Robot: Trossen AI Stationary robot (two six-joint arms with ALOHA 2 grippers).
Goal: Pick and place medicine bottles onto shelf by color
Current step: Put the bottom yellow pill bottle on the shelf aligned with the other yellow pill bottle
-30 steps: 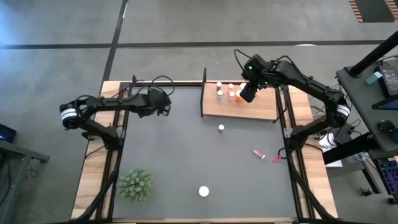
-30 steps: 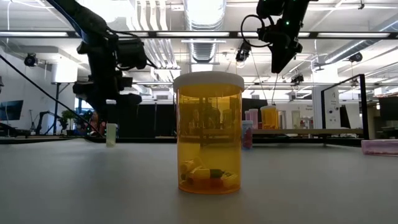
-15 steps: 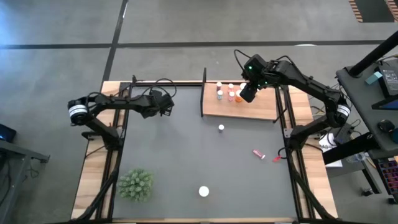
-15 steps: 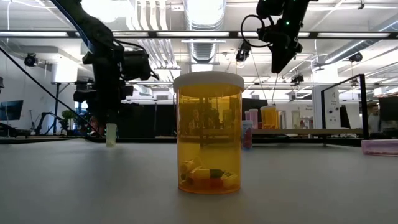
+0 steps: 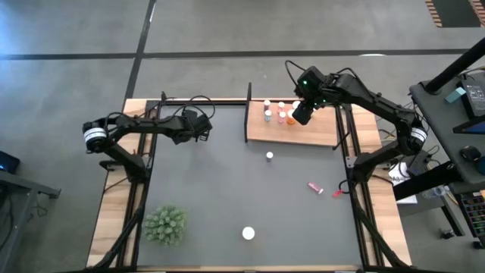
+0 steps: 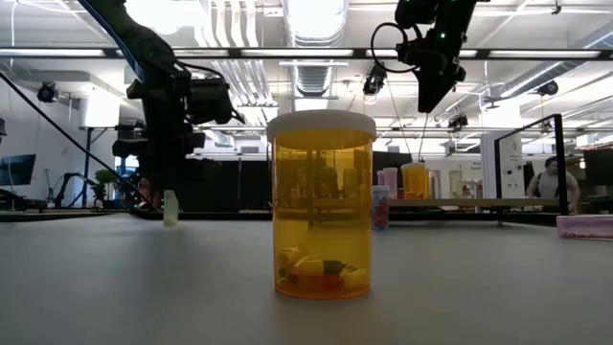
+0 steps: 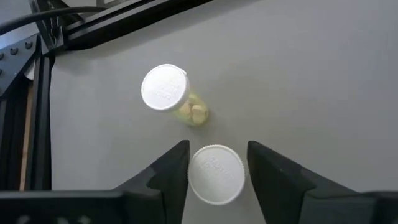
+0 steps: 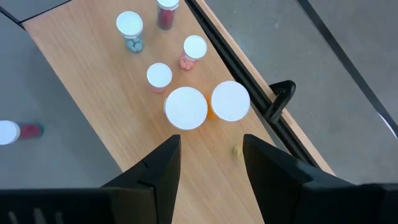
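**No legible writing in any view**

The white bottle caps (image 7: 216, 174) under the left wrist camera carry faint embossed marks, too blurred to read. The orange bottle (image 6: 322, 204) close to the low camera shows no label. The caps on the shelf (image 8: 93, 81) look plain, and the screens in the room behind are too far off to read.

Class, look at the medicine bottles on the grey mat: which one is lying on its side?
The pink-red bottle near the mat's right edge. It lies flat, body showing, while the other mat bottles stand upright, showing only white caps.
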